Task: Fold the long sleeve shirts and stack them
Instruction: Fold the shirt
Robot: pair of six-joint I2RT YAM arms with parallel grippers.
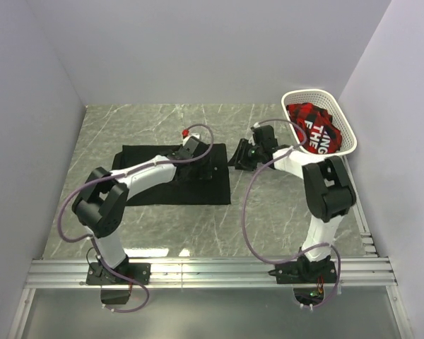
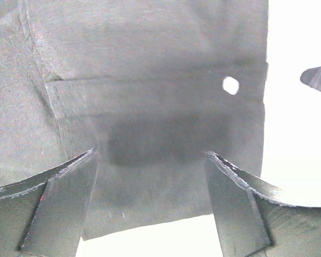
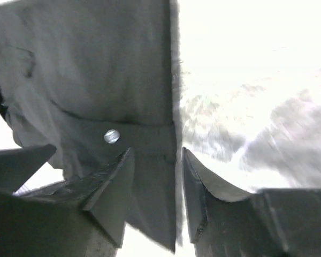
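A black long sleeve shirt (image 1: 162, 180) lies spread flat on the marble table, left of centre. My left gripper (image 1: 198, 152) hovers over its upper right part. In the left wrist view this gripper (image 2: 151, 155) is open, with dark shirt fabric (image 2: 150, 107) and a white button (image 2: 230, 85) beneath and nothing pinched. My right gripper (image 1: 244, 155) sits at the right edge of the shirt. In the right wrist view this gripper (image 3: 157, 152) stands narrowly open, and the shirt edge with a button (image 3: 111, 136) fills most of the gap.
A white basket (image 1: 343, 116) stands at the back right and holds red-and-black plaid cloth (image 1: 311, 123). Grey walls close in the table on the left, back and right. A metal rail (image 1: 212, 268) runs along the near edge by the arm bases.
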